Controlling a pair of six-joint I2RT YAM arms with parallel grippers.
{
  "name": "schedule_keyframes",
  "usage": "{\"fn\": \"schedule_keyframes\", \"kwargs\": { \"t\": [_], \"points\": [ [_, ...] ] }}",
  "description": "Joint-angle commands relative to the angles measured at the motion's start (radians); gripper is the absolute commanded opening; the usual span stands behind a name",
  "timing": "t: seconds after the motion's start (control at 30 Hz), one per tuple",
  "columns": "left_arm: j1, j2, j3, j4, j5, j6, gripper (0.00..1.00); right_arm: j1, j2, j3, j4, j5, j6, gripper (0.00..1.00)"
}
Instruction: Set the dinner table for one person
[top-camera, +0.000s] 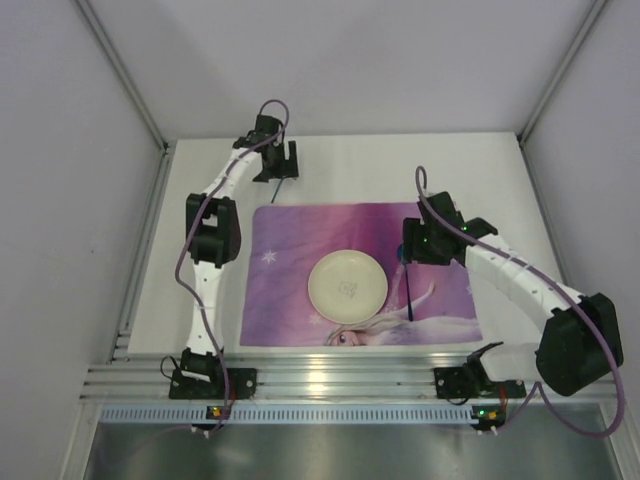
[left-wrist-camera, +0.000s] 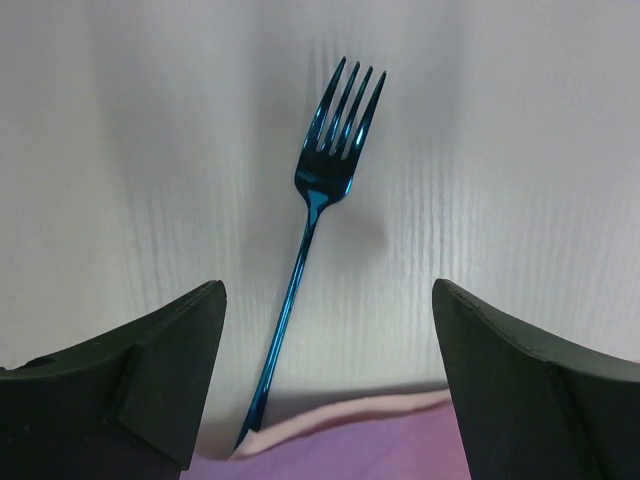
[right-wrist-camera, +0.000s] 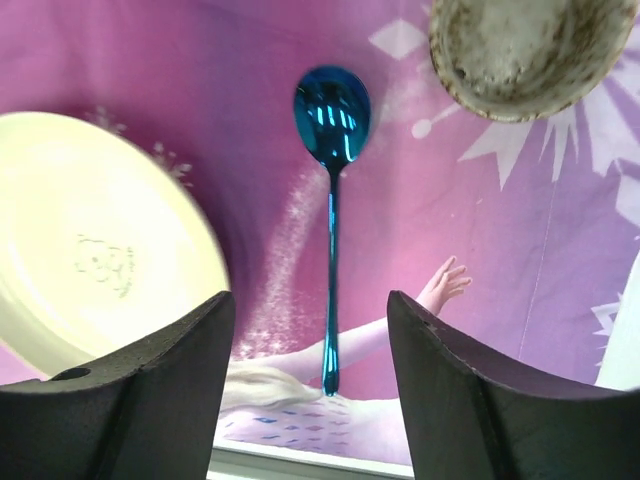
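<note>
The white dinner table (top-camera: 400, 165) carries a purple placemat (top-camera: 290, 290) with a cream plate (top-camera: 348, 285) at its middle. A blue fork (left-wrist-camera: 312, 215) lies on the bare table just past the mat's far left edge, its handle end touching the mat edge (left-wrist-camera: 400, 440); it shows faintly in the top view (top-camera: 273, 193). My left gripper (top-camera: 283, 170) hovers over it, open and empty (left-wrist-camera: 328, 287). A blue spoon (right-wrist-camera: 331, 200) lies on the mat right of the plate (right-wrist-camera: 90, 260), and also shows in the top view (top-camera: 409, 292). My right gripper (top-camera: 415, 250) is above it, open and empty (right-wrist-camera: 310, 297).
A speckled beige cup or bowl (right-wrist-camera: 525, 50) stands on the mat beyond the spoon, to its right; in the top view the right arm hides it. A ribbed aluminium rail (top-camera: 330, 380) runs along the near edge. White walls enclose the table.
</note>
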Motion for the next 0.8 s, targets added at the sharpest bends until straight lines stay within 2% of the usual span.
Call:
{"fn": "schedule_keyframes", "kwargs": {
  "t": [0.0, 0.07, 0.17, 0.2, 0.23, 0.3, 0.33, 0.37, 0.43, 0.53, 0.57, 0.6, 0.77],
  "points": [
    [0.007, 0.059, 0.084, 0.026, -0.019, 0.037, 0.89, 0.015, -0.056, 0.085, -0.063, 0.013, -0.003, 0.63],
    [0.013, 0.079, 0.105, 0.026, -0.012, 0.041, 0.84, 0.018, -0.048, 0.118, -0.075, 0.015, 0.002, 0.63],
    [0.022, 0.102, 0.107, 0.025, -0.004, 0.037, 0.68, 0.018, -0.027, 0.157, -0.092, 0.033, -0.003, 0.63],
    [0.024, 0.107, 0.108, 0.023, 0.001, 0.036, 0.56, 0.018, -0.022, 0.163, -0.098, 0.044, -0.004, 0.63],
    [0.026, 0.110, 0.105, 0.021, 0.005, 0.037, 0.49, 0.018, -0.016, 0.175, -0.100, 0.048, -0.009, 0.63],
    [0.026, 0.114, 0.101, 0.021, 0.018, 0.044, 0.40, 0.017, -0.002, 0.185, -0.103, 0.053, -0.012, 0.63],
    [0.024, 0.123, 0.098, 0.015, 0.019, 0.047, 0.25, 0.017, 0.002, 0.194, -0.104, 0.055, -0.017, 0.63],
    [0.026, 0.126, 0.095, 0.012, 0.021, 0.050, 0.20, 0.018, 0.011, 0.198, -0.103, 0.056, -0.018, 0.63],
    [0.026, 0.139, 0.095, 0.003, 0.021, 0.063, 0.15, 0.017, 0.019, 0.211, -0.104, 0.059, -0.021, 0.63],
    [0.026, 0.160, 0.096, -0.014, 0.009, 0.083, 0.14, 0.017, 0.036, 0.230, -0.106, 0.062, -0.030, 0.63],
    [0.026, 0.168, 0.095, -0.023, 0.002, 0.094, 0.04, 0.017, 0.044, 0.235, -0.104, 0.061, -0.030, 0.63],
    [0.026, 0.171, 0.096, -0.023, -0.004, 0.099, 0.00, 0.017, 0.047, 0.240, -0.106, 0.064, -0.032, 0.63],
    [0.026, 0.170, 0.136, -0.037, 0.014, 0.106, 0.00, 0.017, 0.060, 0.264, -0.104, 0.070, -0.044, 0.64]
  ]
}}
